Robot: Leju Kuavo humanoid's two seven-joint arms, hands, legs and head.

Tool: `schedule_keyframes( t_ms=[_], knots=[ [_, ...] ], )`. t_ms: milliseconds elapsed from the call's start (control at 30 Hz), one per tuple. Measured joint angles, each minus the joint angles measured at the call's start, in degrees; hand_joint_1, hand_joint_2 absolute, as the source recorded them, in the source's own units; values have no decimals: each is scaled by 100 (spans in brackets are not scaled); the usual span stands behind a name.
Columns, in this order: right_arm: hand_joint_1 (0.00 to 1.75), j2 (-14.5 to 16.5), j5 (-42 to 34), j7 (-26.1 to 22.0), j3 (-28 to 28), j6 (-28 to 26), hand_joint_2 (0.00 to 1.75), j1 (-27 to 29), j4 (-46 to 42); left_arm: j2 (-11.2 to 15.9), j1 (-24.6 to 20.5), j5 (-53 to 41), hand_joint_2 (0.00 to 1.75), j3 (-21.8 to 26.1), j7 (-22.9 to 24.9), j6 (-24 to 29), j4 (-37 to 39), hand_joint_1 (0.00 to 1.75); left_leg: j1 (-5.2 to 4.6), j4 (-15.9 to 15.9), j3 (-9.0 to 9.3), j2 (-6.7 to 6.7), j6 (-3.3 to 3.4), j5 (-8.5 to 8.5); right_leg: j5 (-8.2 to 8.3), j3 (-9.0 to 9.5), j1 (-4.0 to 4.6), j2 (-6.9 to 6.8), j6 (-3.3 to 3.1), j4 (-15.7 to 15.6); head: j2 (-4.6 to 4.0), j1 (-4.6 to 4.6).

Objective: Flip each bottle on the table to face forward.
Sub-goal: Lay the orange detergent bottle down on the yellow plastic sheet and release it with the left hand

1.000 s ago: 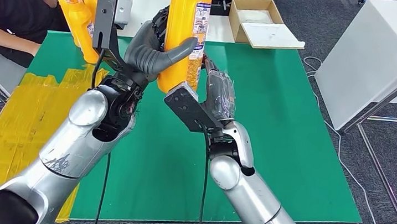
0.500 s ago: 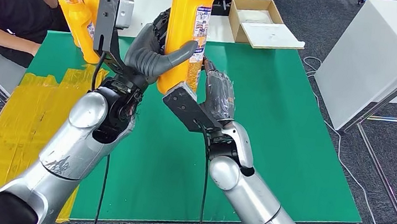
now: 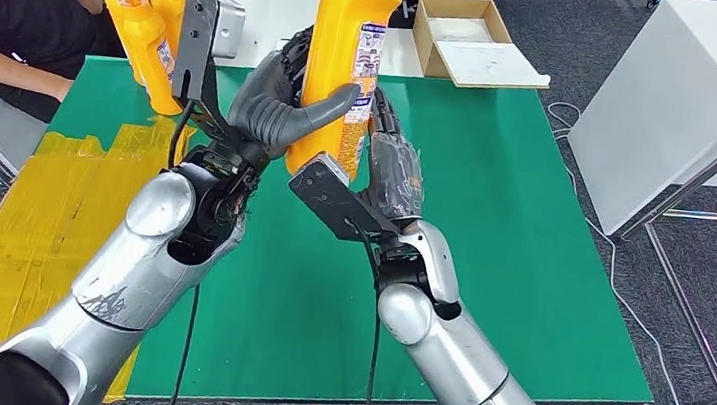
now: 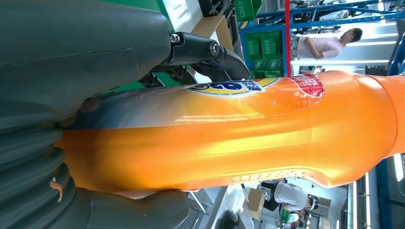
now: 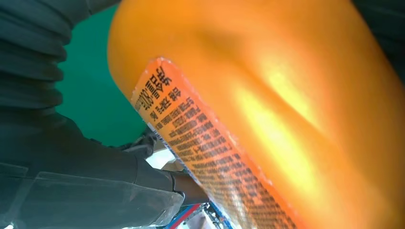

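Left hand [image 3: 279, 104] grips bottle [image 3: 348, 56] (upright); right hand [image 3: 393, 171] touching

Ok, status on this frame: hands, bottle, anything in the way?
Left hand grips orange bottle, held upright above green mat. Right hand at its label side, grip unclear. Three bottles stand far-left by a seated person.

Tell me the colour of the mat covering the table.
Green mat, with yellow tape along its left edge; clearest in the head view.
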Motion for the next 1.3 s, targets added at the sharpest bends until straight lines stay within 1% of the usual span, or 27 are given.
schedule_keyframes(
  t_ms=[500, 633, 767, 900, 1100, 1167, 1233, 1300],
  knots=[
    [0, -14, 279, 107, -109, 140, 0, 147, 57, -1, 19, -80, 175, 18, 0, -83, 1, 175, 0, 0, 0, 0, 0, 0, 0, 0, 0, 0, 0, 0, 0, 0],
    [0, -22, 448, 194, -170, 270, 0, 218, 60, -1, 18, -275, 175, 55, -31, -89, 1, 175, 0, 0, 0, 0, 0, 0, 0, 0, 0, 0, 0, 0, 0, 0],
    [0, -69, 584, 262, -270, 389, 0, 283, 74, 19, 9, -569, 175, 211, -64, -77, 6, 175, 0, 0, 0, 0, 0, 0, 0, 1, 0, 0, 0, 0, 0, 1],
    [0, -130, 784, 312, -424, 546, 0, 381, 100, 146, -69, -1313, 175, 585, -54, -119, 81, 175, 0, 0, 1, 1, -1, 1, 0, 0, 0, 1, 0, 1, 0, 0],
    [0, -310, 1019, 366, -792, 704, 0, 666, 99, 504, -381, -2360, 175, 1389, -2, -338, 397, 175, 2, 0, 3, 1, -3, 2, 0, -2, 0, 1, 0, 5, 0, -1],
    [0, -379, 1068, 365, -947, 706, 0, 776, 67, 648, -460, -2926, 175, 1547, -12, -370, 520, 175, 2, 0, 3, 1, -3, 2, 0, -2, 0, 1, 0, 5, 0, 0],
    [0, -461, 1117, 348, -1146, 707, 0, 914, -37, 821, -511, -3712, 175, 1629, -28, -410, 649, 175, 2, 0, 3, 1, -3, 2, 0, -2, -1, 0, -1, 5, 0, 1],
    [0, -548, 1140, 311, -1375, 732, 0, 1039, -178, 968, -522, -4218, 175, 1716, -71, -470, 769, 175, 1, 0, 2, 1, -3, 2, 0, -2, -1, 1, -1, 5, 0, 1]
  ],
)
